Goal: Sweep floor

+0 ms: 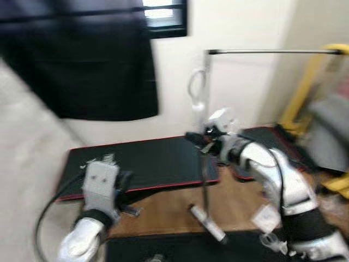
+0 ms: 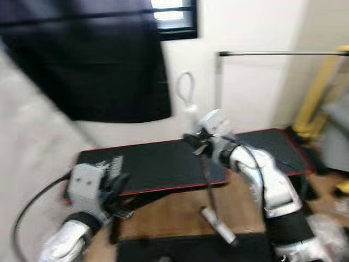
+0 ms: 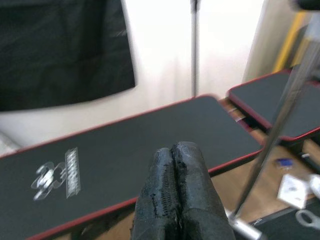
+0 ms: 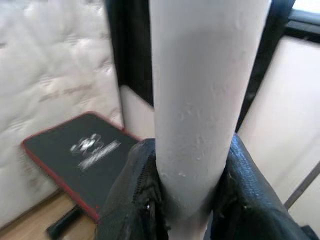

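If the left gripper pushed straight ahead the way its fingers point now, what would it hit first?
Most likely the black bench pad with red trim: the shut left gripper points across its top. Beyond that stands the white wall. The broom pole held by the right gripper stands off to one side. Depth is uncertain.

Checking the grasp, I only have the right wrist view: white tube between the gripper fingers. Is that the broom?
Observer: Yes. The right gripper holds the broom handle; its head is down on the wood floor.
Operator: Left gripper?
Observer: The left gripper is shut, empty, pointing at the black mat.
Operator: Anything by the head?
Observer: A second dark mat lies close to it.
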`<state>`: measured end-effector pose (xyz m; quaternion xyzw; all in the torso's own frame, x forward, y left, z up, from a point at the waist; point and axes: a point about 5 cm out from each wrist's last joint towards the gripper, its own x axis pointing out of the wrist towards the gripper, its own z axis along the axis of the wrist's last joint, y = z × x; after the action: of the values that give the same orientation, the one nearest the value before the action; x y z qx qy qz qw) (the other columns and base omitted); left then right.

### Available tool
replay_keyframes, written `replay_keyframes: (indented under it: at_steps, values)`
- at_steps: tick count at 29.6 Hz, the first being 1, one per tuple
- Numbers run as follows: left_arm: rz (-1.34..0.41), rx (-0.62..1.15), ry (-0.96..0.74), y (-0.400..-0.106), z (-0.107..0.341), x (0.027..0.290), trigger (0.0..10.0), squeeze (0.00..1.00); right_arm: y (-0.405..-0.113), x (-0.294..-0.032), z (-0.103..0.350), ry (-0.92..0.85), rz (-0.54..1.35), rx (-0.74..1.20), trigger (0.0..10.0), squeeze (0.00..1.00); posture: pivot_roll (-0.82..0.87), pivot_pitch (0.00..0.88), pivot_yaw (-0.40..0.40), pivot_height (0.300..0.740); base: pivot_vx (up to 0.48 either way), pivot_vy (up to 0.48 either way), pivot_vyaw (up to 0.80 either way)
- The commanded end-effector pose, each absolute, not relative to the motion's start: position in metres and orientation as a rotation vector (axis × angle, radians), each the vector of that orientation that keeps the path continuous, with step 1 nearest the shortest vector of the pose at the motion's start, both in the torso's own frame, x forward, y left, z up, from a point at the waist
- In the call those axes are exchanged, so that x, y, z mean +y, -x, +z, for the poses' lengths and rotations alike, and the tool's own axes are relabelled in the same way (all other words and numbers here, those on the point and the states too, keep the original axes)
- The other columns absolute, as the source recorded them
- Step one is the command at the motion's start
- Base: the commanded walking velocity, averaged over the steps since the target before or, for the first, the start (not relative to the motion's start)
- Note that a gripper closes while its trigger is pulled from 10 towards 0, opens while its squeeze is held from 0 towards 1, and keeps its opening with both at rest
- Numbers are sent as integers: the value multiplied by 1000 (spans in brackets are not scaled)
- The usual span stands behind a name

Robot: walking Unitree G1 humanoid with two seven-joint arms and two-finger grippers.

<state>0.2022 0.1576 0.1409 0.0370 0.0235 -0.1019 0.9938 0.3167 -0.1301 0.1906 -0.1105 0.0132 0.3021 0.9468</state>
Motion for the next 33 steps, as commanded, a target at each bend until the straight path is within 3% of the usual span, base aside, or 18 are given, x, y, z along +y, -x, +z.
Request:
replay_keyframes:
  at_steps: [1, 6, 12, 22, 33]
  values:
    - [-245, 43, -73, -204, 141, 156, 10000, 0, -318, -134, 196, 240, 578, -1, 10000, 0, -28, 19, -55, 740, 352, 0, 0]
    - [-245, 43, -73, -204, 141, 156, 10000, 0, -318, -134, 196, 240, 578, -1, 10000, 0, -28, 19, -55, 740, 352, 0, 0]
    - [-265, 11, -41, -214, 144, 151, 10000, 0, -334, -155, 196, 210, 381, 22, 10000, 0, -23, 3, -64, 740, 371, 0, 0]
    - [-270, 8, -26, -215, 144, 148, 10000, 0, -340, -165, 193, 233, 299, 47, 10000, 0, -27, 5, -67, 740, 366, 0, 0]
    - [-409, 11, 31, -207, 148, 125, 10000, 0, -354, -145, 191, 221, 290, 11, 10000, 0, -22, 48, -81, 740, 0, 0, 0]
